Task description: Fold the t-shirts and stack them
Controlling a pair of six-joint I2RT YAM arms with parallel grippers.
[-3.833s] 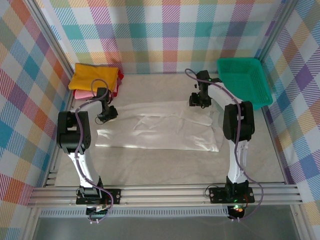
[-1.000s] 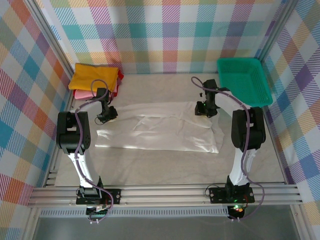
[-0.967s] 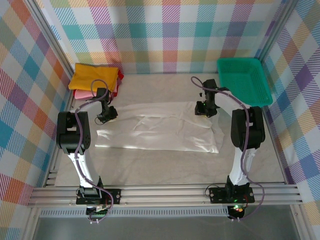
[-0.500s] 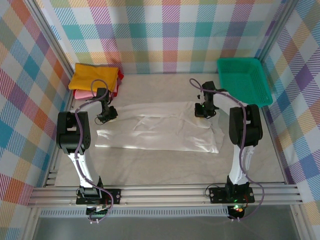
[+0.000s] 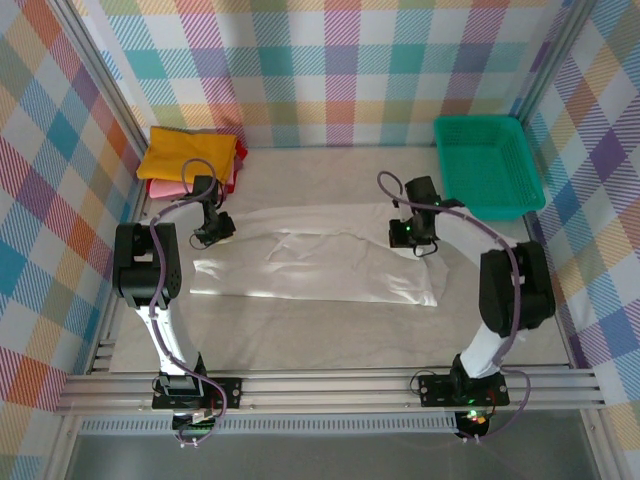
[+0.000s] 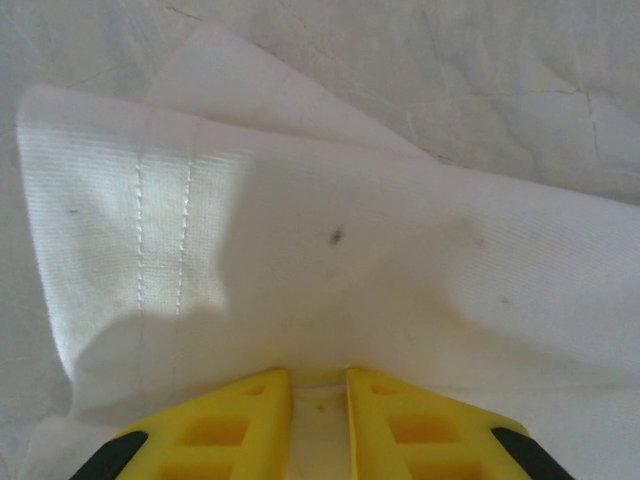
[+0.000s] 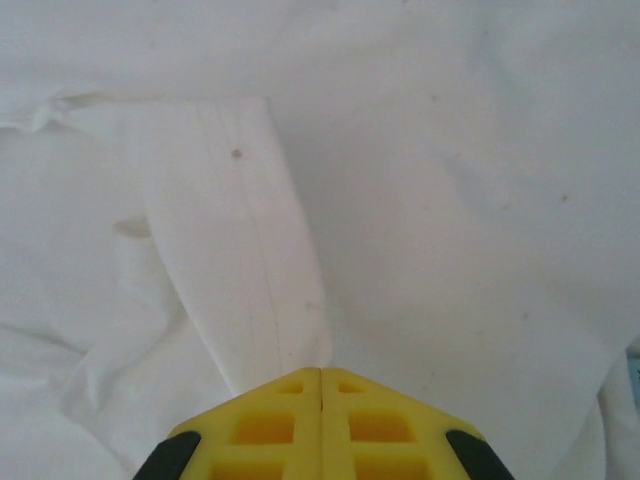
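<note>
My right arm has swung its elbow out toward the right wall, and my right gripper (image 5: 412, 237) has slid a little nearer along the far right corner of the plain white soft-cloth t-shirt (image 5: 310, 262), leaving that corner where it lay. My left gripper (image 5: 213, 231) hasn't budged and sits on the shirt's far left corner.

On the right wrist camera, my right gripper (image 7: 320, 374) has its yellow fingers pressed flat together, and a stitched strip of the shirt (image 7: 420, 150) runs straight in under the tips, lying flat there. On the left wrist camera, my left gripper (image 6: 318, 385) shows just a sliver of gap, with the shirt's hemmed edge (image 6: 350, 250) nipped in it.

The shirt lies spread across the middle of the pale grey table (image 5: 330, 335), rumpled at the right. At the far left corner sit the folded mustard-yellow t-shirt (image 5: 190, 152), with the folded pink t-shirt (image 5: 160, 187) and the folded red t-shirt (image 5: 231, 180) peeking from beneath. The green plastic mesh basket (image 5: 490, 165) is at far right, well apart from the cloth
</note>
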